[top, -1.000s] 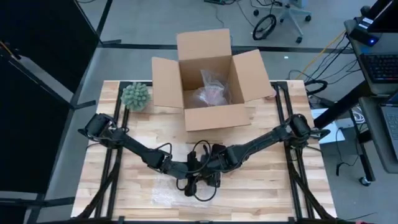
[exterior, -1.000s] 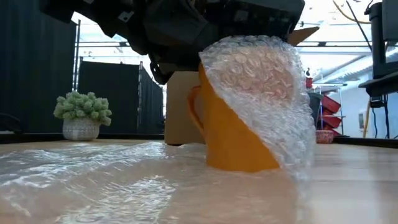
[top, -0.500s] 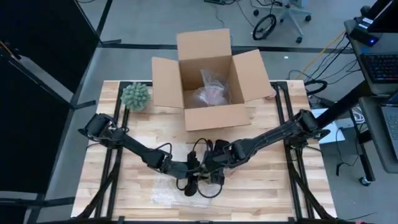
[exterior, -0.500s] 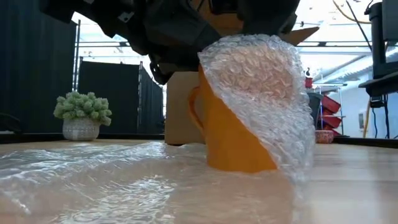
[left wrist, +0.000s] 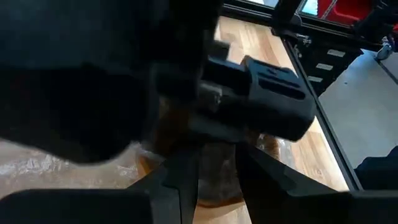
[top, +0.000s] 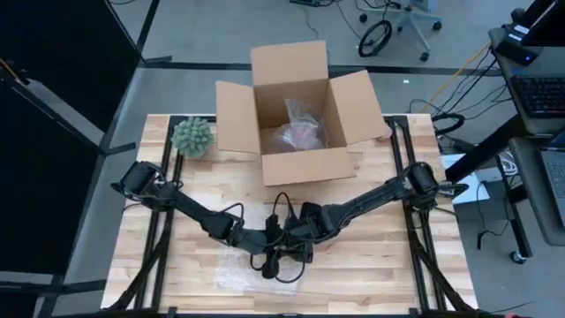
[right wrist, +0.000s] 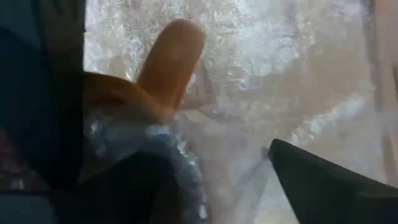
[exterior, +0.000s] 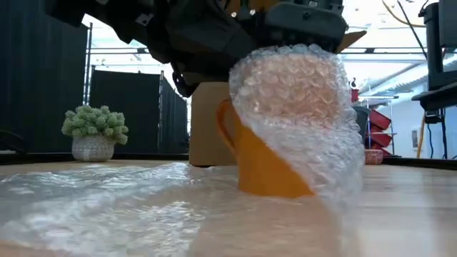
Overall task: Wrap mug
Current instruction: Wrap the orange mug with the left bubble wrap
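An orange mug (exterior: 260,168) stands upright on the wooden table, its handle (exterior: 224,127) toward the plant side. Clear bubble wrap (exterior: 300,100) is draped over the mug's top and one side, and the rest of the sheet (top: 234,272) lies spread on the table. Both grippers meet right above the mug near the table's front middle and hide it in the high view. My left gripper (top: 279,253) is shut at the mug's rim. My right gripper (top: 302,238) is open at the mug's top, with wrap lying over one finger. My left gripper comes down onto the mug from above, and a piece of the brown-orange rim (left wrist: 217,180) shows in the narrow gap between its two fingers. The other gripper covers the rest of the hold. The mug stays upright with its base on the table. My right gripper touches the bubble wrap at the mug's top, next to the handle (right wrist: 171,56). Wrap (right wrist: 146,146) lies bunched over one finger, while the other finger (right wrist: 329,186) stands free over the sheet. It comes from above, slanting in from the table's right.
An open cardboard box (top: 300,124) holding a wrapped item stands at the table's far middle. A small potted plant (top: 192,137) sits at the far left. Bare wood lies to the right of the mug and at the near right.
My right arm shifted slightly toward the table's right and back again, its gripper staying at the mug's top. The bubble wrap has been drawn farther over the mug's top and sits rounder there. The sheet on the table has shifted slightly. The mug has stayed in place.
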Controlling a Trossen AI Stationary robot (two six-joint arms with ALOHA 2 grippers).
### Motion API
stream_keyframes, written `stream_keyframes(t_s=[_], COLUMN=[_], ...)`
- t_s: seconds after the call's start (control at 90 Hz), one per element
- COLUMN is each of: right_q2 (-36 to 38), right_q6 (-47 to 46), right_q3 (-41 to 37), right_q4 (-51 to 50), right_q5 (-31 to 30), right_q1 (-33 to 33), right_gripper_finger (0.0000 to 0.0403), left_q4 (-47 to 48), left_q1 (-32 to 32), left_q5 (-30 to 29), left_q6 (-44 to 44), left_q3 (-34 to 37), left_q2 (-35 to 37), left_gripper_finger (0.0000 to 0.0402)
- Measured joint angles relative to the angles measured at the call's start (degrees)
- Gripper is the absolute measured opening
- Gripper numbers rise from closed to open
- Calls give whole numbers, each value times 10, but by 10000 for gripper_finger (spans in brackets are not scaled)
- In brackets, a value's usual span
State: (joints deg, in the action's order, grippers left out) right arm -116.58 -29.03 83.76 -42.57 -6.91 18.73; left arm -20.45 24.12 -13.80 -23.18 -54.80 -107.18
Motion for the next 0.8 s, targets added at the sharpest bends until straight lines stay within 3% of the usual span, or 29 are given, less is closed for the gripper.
stream_keyframes(t_s=[0.211, 0.278, 0.367, 0.644, 0.8], right_q2=[2, 4, 3, 37, 93], right_q6=[10, 14, 20, 20, 33], right_q3=[-2, -2, -3, -3, 8], right_q4=[15, 17, 20, -5, -21], right_q5=[7, 19, 21, 58, 57], right_q1=[0, 0, 0, -13, -16], right_gripper_finger=[40, 24, 57, 258, 324], left_q4=[-3, -5, -2, 0, 2], left_q1=[0, 0, 0, -1, -1], left_q5=[1, 2, 2, 2, 2], left_q6=[0, -1, 0, 0, 0], left_q3=[0, 0, 0, 0, 0], left_q2=[0, -1, -1, -1, -1], left_gripper_finger=[95, 95, 95, 95, 95])
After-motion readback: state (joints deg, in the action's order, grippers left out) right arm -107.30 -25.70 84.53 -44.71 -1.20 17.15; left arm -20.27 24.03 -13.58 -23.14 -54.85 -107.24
